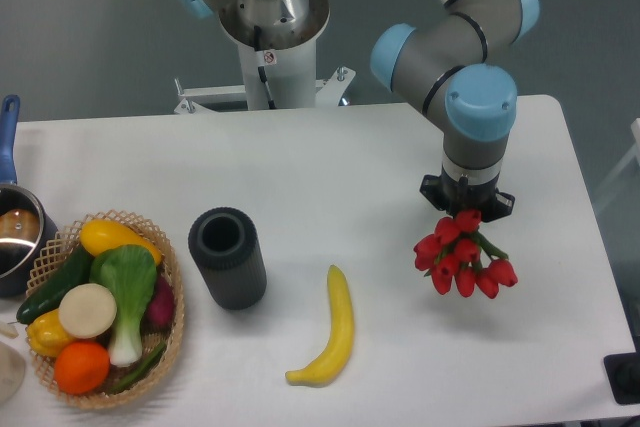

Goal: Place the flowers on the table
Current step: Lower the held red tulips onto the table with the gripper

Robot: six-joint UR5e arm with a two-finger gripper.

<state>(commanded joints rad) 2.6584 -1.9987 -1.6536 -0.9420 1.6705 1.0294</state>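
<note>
Red tulip bunch [462, 254]: gripped in the pincer [467, 209], right of frame, above the white bench [330, 167]. Placement judged unfinished; lowering and release are left.

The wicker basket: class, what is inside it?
The wicker basket holds an orange, a yellow squash, bok choy and a dark cucumber. Anything beneath them is covered.
</note>
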